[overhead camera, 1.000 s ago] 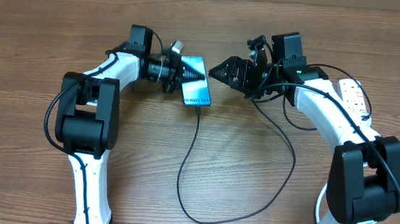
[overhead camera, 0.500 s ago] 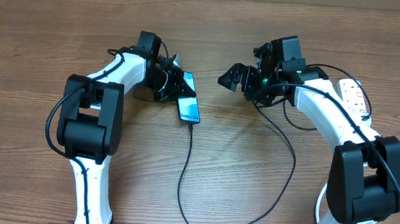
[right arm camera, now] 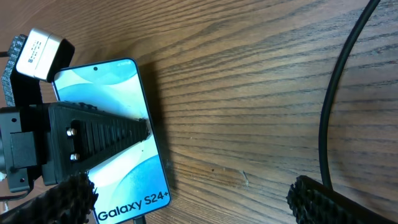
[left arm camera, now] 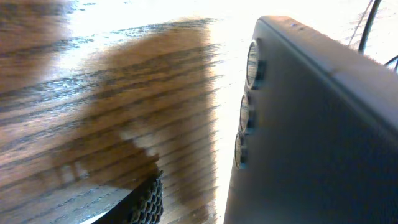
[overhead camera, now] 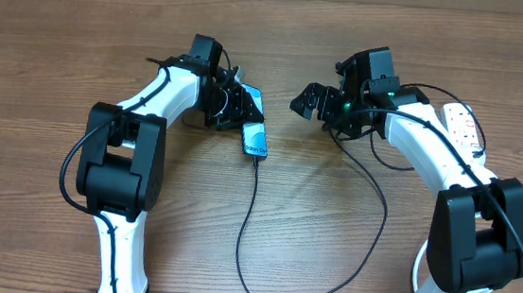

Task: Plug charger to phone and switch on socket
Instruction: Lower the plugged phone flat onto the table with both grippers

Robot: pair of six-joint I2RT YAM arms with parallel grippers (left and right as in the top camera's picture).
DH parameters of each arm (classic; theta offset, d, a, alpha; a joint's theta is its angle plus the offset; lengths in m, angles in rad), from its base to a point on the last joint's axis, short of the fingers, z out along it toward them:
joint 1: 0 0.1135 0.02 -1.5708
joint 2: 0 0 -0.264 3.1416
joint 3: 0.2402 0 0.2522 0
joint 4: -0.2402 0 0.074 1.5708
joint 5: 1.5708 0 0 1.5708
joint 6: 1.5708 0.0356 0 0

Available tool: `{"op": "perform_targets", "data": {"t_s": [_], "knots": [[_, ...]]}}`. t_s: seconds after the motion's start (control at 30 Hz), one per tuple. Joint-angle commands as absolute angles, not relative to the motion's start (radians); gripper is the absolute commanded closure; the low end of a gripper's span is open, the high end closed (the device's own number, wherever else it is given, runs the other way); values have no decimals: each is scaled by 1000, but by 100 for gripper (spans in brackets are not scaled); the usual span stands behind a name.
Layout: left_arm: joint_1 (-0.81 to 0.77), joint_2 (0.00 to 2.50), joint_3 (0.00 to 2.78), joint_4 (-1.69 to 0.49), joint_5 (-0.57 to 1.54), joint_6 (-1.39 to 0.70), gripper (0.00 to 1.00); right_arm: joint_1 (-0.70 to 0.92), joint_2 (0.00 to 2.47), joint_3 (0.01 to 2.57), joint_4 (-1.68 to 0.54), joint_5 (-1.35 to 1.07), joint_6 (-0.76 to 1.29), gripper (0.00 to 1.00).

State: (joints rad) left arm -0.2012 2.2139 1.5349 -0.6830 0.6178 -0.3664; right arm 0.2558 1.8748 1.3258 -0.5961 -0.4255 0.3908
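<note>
Left end effector is part open at the phone at 11 o'clock on the surface, seemingly tilted off it. Right end effector gapes empty. Twisting the phone could tug the charger from its 6 o'clock port. The socket sits unswitched at 2 o'clock.

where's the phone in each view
overhead: phone left of centre, at the left arm's tip.
left wrist: phone fills the right side, dark back and lenses showing.
right wrist: phone at left, screen up.
shared landmark: the left pincer part open at it.
</note>
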Motion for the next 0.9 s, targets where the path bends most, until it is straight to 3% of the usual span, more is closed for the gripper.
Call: {"op": "perform_targets", "data": {"t_s": [0.0, 0.07, 0.2, 0.27, 0.3, 0.4, 0.5, 0.8, 0.87], "knots": [[-190, 2261, 1508, -702, 441, -358, 63, 255, 1863, 1346, -598, -411, 384, 0], [-190, 2261, 1508, -707, 441, -358, 64, 255, 1863, 1346, -598, -411, 384, 0], [-190, 2261, 1508, -707, 441, -358, 52, 255, 1863, 1346, -601, -411, 384, 0], [-190, 2261, 1508, -707, 441, -358, 55, 255, 1863, 1346, -606, -412, 384, 0], [-190, 2261, 1508, -707, 441, -358, 68, 256, 1863, 1346, -614, -412, 384, 0], [-190, 2261, 1508, -707, 441, -358, 83, 268, 1863, 1346, -636, -412, 385, 0], [-190, 2261, 1508, -707, 441, -358, 89, 290, 1863, 1345, -646, -412, 385, 0], [-190, 2261, 1508, -707, 441, -358, 92, 328, 1863, 1345, -638, -411, 384, 0], [-190, 2261, 1508, -707, 441, -358, 85, 328, 1863, 1345, -646, -411, 384, 0]]}}
